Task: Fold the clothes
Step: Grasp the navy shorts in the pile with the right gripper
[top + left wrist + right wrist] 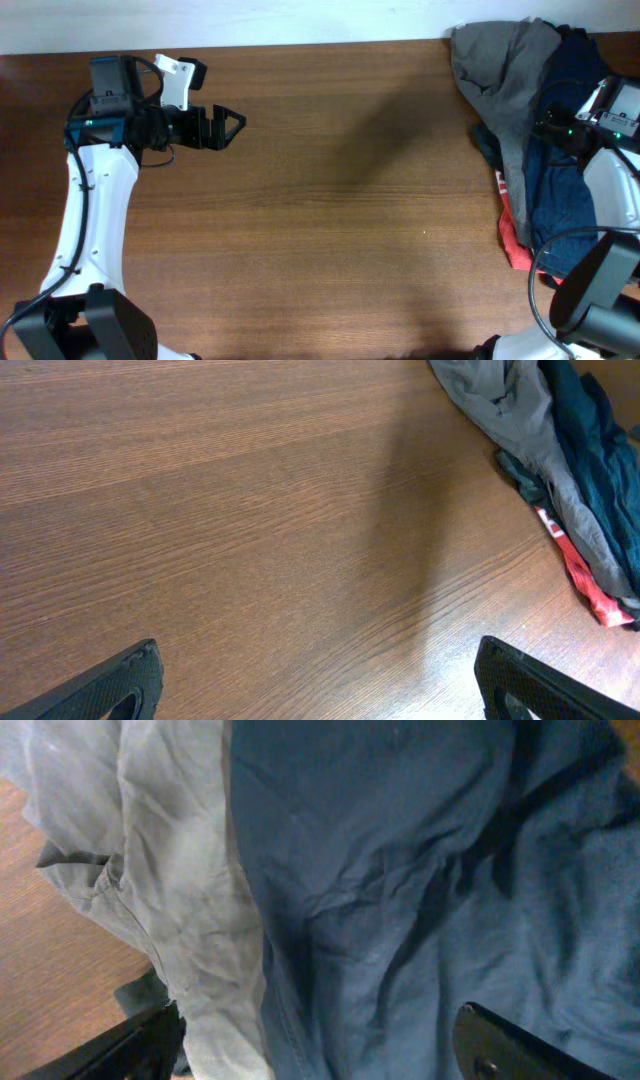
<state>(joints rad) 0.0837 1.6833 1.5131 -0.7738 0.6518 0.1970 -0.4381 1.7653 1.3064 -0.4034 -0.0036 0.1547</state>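
The navy-blue shorts (558,190) lie crumpled in a pile at the table's right edge, partly under a grey garment (505,80). They fill the right wrist view (420,890) and show at the far right of the left wrist view (600,470). My right gripper (320,1050) is open, just above the shorts, its fingers on either side of the fabric. In the overhead view its fingers are hidden over the pile. My left gripper (228,127) is open and empty at the back left, far from the pile; it also shows in the left wrist view (320,695).
A red-and-black item (513,238) sticks out from under the pile at its left side. The grey garment also shows in the right wrist view (170,870). The brown wooden table (330,230) stretches between the arms. A white wall runs along the back edge.
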